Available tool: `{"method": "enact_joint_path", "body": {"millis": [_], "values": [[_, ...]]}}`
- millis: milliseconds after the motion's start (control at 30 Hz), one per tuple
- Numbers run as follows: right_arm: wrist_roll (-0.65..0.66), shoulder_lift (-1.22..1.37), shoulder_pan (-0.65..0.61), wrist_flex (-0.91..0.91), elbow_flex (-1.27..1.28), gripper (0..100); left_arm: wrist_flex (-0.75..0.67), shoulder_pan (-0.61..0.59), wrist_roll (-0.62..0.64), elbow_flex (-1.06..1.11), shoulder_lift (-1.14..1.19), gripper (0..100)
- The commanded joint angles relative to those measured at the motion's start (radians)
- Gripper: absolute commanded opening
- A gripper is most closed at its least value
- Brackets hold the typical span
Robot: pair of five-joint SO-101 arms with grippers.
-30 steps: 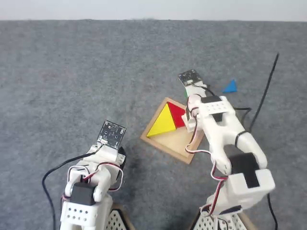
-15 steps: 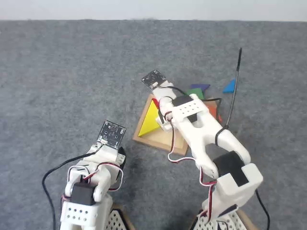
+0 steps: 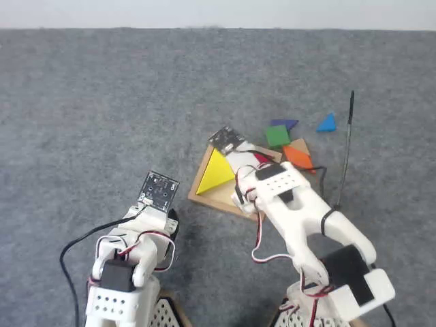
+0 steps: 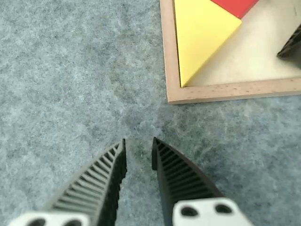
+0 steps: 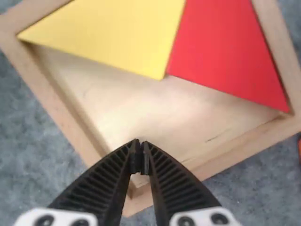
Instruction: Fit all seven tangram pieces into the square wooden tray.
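tray [image 5: 164, 122] corner under closed right gripper [image 5: 140, 149]

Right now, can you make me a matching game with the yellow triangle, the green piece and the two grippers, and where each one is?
Things:
1 yellow triangle
2 green piece
3 left gripper
4 right gripper

Places:
A above the bare floor of the tray
B lying in the tray
C above the carpet beside the tray
D on the carpet outside the tray

Pairs: 1-B, 2-D, 3-C, 4-A.

Right fingers [image 5: 113, 176] together (left fingers [image 4: 176, 172] apart)
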Motion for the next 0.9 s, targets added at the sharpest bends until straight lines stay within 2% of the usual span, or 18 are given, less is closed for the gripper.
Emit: {"method": "enact_joint_path", "body": {"millis": [0,167,333,433,567,767,800,867], "values": [[0.048,-0.039,-0.036,0.025,0.035,0.6,0.005,0.002,0.006,-0.007,-0.002,9],[0.244,-0.042,-0.013,0.154,0.044,0.6,0.005,0.002,0.006,-0.007,-0.002,9],[0.427,-0.053,0.124,0.174,0.075,0.6,0.005,0.002,0.006,-0.007,-0.002,9],[0.46,-0.056,0.211,0.156,0.06,0.6,0.005,0.002,0.006,-0.007,-0.002,9],[0.342,-0.111,0.226,0.127,0.02,0.6,0.005,0.002,0.006,-0.007,-0.002,9],[-0.175,-0.271,0.217,0.107,-0.008,0.6,0.005,0.0,0.006,-0.007,-0.002,9],[-0.232,-0.288,0.222,0.11,-0.006,0.6,0.005,0.0,0.006,-0.007,-0.002,9],[-0.245,-0.315,0.226,0.124,-0.008,0.6,0.005,0.0,0.006,-0.007,-0.002,9]]}}
